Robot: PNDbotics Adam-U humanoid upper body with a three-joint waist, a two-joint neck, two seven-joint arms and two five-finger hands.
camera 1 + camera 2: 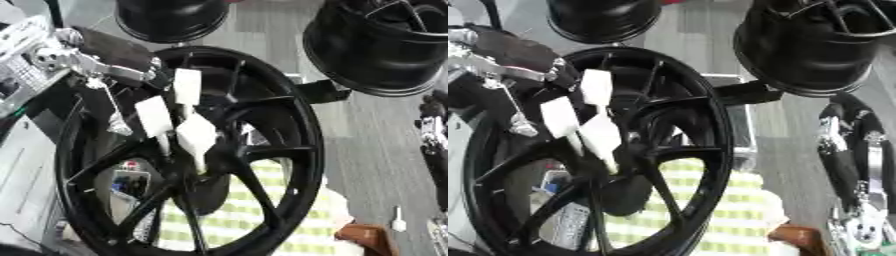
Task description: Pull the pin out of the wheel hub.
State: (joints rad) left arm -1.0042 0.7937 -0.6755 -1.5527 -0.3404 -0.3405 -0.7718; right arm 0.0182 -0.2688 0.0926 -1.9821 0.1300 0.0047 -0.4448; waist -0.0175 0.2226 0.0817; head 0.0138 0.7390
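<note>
A large black spoked wheel hub (297,145) stands tilted across the middle of both views. My left hand (186,87), silver-jointed with black fingers, reaches in from the upper left over the spokes. Its fingers (197,134) are open beside the white-headed pins that stand in the hub's centre. The pins' lower ends are hard to make out against the spokes. My right hand (861,225) hangs at the right edge, well away from the hub.
Two more black wheel rims stand behind, one at top centre (171,22) and one at top right (376,45). A yellow-green checked cloth (262,215) lies under the hub. A brown object (363,237) sits at the bottom right. Grey equipment (22,55) fills the left edge.
</note>
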